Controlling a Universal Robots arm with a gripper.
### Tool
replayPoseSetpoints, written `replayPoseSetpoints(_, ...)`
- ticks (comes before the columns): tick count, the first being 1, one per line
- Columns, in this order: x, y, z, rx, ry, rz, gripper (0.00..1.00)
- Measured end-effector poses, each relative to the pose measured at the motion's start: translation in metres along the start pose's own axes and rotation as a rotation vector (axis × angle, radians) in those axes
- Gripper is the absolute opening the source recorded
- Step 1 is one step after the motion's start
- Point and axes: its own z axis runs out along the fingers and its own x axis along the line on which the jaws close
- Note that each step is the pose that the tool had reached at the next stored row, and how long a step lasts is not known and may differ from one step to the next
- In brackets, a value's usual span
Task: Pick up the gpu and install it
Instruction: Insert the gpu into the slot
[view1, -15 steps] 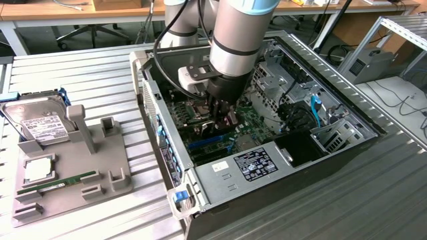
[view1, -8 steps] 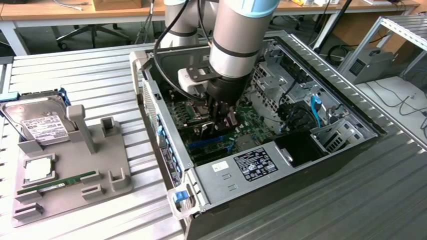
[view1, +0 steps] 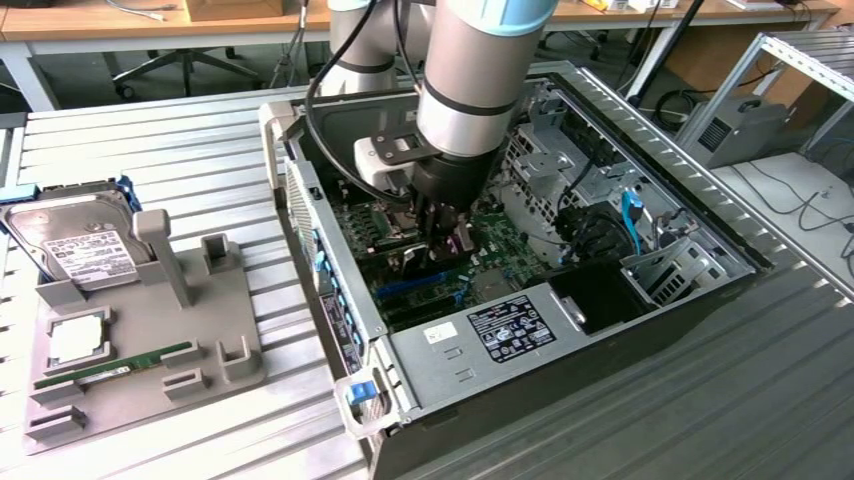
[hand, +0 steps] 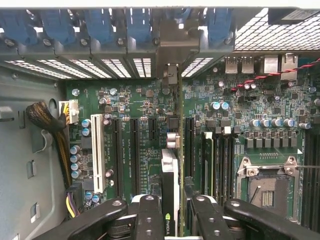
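**Holding the gpu edge-on over the motherboard slots**

Deep inside the open computer case (view1: 427, 390), the arm's gripper (hand: 173, 205) is clamped on the gpu (hand: 169, 167), one finger pressed to each flat face; that grip leaves the card's connector edge free to meet the board. In the wrist view the card appears as a thin upright blade over the green motherboard (hand: 135, 100), parallel to the long black expansion slots (hand: 135, 150); it probably stands that way because the edge has to go straight down into one of them. Its metal bracket end points at the rear panel's row of blue clips (hand: 100, 25), where a bracket would be retained; whether the edge is already in its slot cannot be told.

In the exterior view the gripper is near the middle of the case. At nine o'clock from the case lies a grey parts fixture (view1: 200, 320), well apart from the arm; its posts and pockets appear made to present parts for gripping. A silver hard drive (view1: 87, 250) leans at the fixture's ten o'clock; a green RAM stick (view1: 114, 368) lies at its seven o'clock.
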Motion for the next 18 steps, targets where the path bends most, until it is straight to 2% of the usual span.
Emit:
replayPoseSetpoints(15,0.0000,0.0011,0.0000,-0.0001,0.0000,0.000,0.27)
replayPoseSetpoints(16,0.0001,0.0008,0.0001,-0.0015,0.0000,0.000,0.27)
replayPoseSetpoints(18,0.0000,-0.0007,0.0000,-0.0100,0.0002,0.001,0.27)
